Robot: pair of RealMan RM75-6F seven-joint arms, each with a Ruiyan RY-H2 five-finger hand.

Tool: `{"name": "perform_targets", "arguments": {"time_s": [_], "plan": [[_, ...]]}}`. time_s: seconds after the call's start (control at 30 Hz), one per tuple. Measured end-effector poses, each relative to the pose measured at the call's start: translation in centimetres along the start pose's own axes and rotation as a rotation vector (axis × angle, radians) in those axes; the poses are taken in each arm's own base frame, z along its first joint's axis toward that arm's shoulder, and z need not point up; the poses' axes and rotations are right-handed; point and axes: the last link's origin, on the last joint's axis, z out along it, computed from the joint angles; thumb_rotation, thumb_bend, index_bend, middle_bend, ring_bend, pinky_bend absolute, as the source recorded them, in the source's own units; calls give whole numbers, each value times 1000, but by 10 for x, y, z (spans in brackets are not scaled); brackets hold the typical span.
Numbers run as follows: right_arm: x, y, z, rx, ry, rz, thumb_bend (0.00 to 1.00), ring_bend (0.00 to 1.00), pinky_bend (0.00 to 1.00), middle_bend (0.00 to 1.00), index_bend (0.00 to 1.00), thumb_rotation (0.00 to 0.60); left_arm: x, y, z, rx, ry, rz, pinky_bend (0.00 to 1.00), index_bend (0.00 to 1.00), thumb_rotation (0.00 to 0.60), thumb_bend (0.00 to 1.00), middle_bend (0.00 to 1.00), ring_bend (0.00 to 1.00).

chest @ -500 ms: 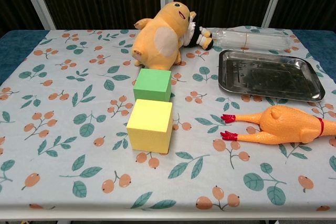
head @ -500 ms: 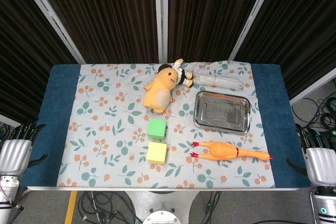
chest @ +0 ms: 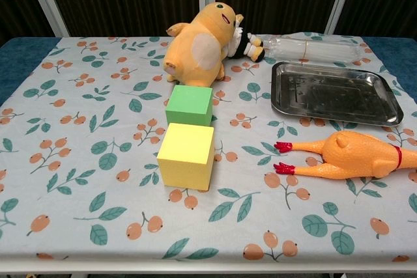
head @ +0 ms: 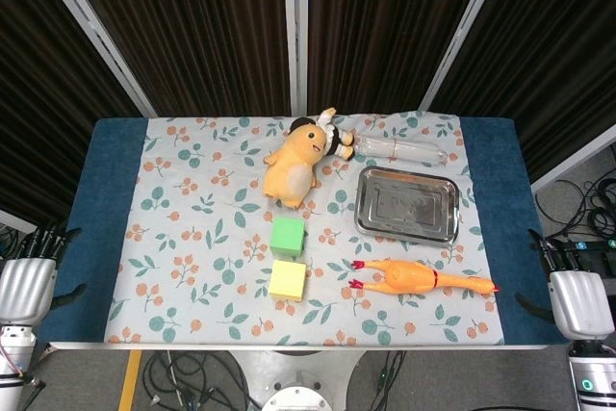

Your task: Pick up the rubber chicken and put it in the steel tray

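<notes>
The orange rubber chicken (head: 419, 278) (chest: 355, 155) lies on its side near the table's front right, red feet pointing left. Just behind it sits the steel tray (head: 406, 204) (chest: 333, 92), with nothing in it. My right hand (head: 574, 295) hangs off the table's right edge, fingers apart and holding nothing, well right of the chicken. Off the left edge, my left hand (head: 27, 280) is likewise empty with fingers spread. Neither hand shows in the chest view.
A green block (head: 288, 236) and a yellow block (head: 288, 279) stand mid-table. An orange plush toy (head: 293, 165) with a small doll (head: 339, 140) lies at the back, beside a clear plastic-wrapped bundle (head: 399, 148). A floral cloth (head: 192, 238) covers the blue table.
My right hand has shifted slightly left toward the table edge. The objects have not moved.
</notes>
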Motion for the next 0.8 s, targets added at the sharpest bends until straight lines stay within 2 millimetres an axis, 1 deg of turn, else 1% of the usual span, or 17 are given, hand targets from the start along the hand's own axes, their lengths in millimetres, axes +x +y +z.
{"name": "perform_targets", "arguments": {"time_s": [0.07, 0.13, 0.23, 0.27, 0.33, 0.4, 0.57, 0.73, 0.8], "plan": [[-7, -5, 4, 22, -40, -5, 87, 201, 334, 327, 141, 600, -1, 0, -1, 1, -4, -4, 184, 241, 600, 20, 183, 76], [-16, -10, 9, 44, -80, -11, 95, 213, 348, 337, 156, 600, -2, 0, -2, 1, -8, -10, 184, 241, 600, 20, 183, 76], [-34, -22, 19, 89, -147, -33, 114, 231, 372, 359, 198, 600, -3, -1, -4, 3, -13, -16, 184, 241, 600, 20, 183, 76], [-42, -25, 22, 106, -170, -51, 133, 237, 385, 373, 225, 600, -3, -2, -4, 5, -15, -18, 184, 241, 600, 21, 183, 76], [-53, -29, 27, 126, -192, -83, 161, 243, 397, 391, 267, 600, -5, -3, -5, 10, -23, -25, 184, 241, 600, 20, 183, 76], [-64, -30, 33, 142, -206, -123, 168, 243, 398, 400, 289, 600, -6, -4, -5, 13, -31, -29, 184, 241, 600, 20, 183, 76], [-94, -34, 44, 165, -258, -190, 170, 244, 398, 395, 294, 600, -9, -5, -6, 16, -43, -42, 184, 241, 600, 20, 183, 76], [-110, -37, 49, 171, -286, -204, 183, 244, 398, 396, 299, 600, -11, -7, -8, 17, -61, -58, 183, 243, 600, 20, 183, 76], [-116, -38, 51, 174, -294, -200, 195, 249, 398, 397, 318, 600, -11, -8, -8, 19, -62, -61, 183, 245, 600, 20, 183, 76]]}}
